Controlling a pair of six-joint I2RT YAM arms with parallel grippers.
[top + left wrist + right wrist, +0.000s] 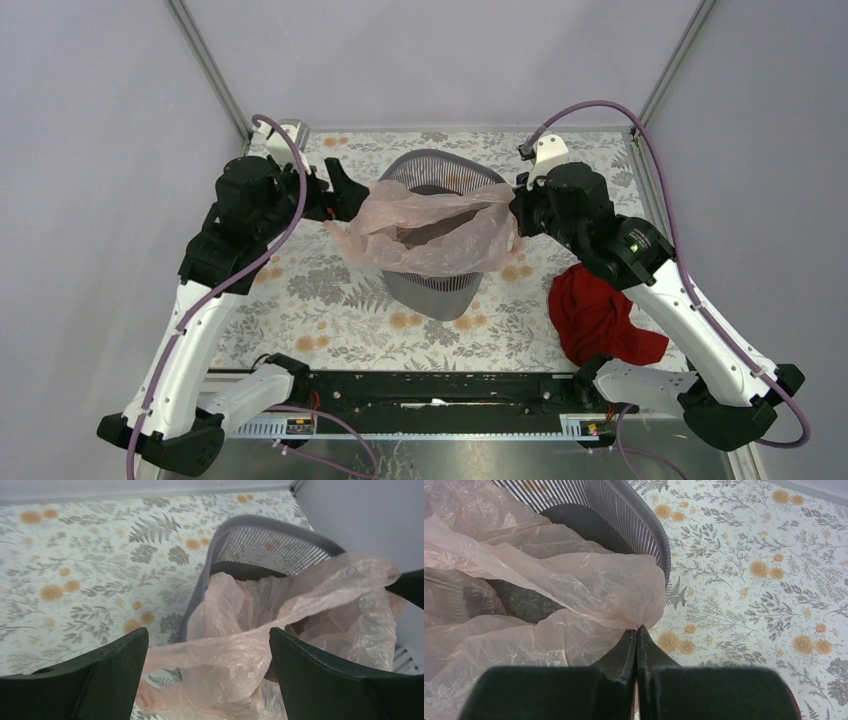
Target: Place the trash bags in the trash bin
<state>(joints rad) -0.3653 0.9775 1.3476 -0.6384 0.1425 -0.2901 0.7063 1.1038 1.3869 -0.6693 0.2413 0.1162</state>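
**A:** How do the tools stand?

**B:** The left tool (207, 636) is wide, its fingers well apart. Pink film lies between and below them, but nothing pinches it. The right tool (637, 639) is closed flat on a corner of the trash bag (430, 235), with the film bunched right at its tip.

**A:** And the bag itself?

**B:** It is draped across the mouth of the trash bin (440, 160), from the left rim to the right. Its middle sags a little into the opening, its near part hangs over the near rim, and its left end spills outside beside the left tool. The far part of the opening is uncovered.

**A:** Which step is that?

**B:** Laying it in, I'd say. The bag is at the bin but not inside it, and it is wider than the mouth, so it bridges the rim.

**A:** What does the next move need?

**B:** Probably the right tool should bring its corner over the centre and down. The loose left end then needs gathering and pushing in. Film this thin may cling to a finger or catch on the rim. The red cloth (595, 315) on the desk (300, 290), near right, lies apart from all this.
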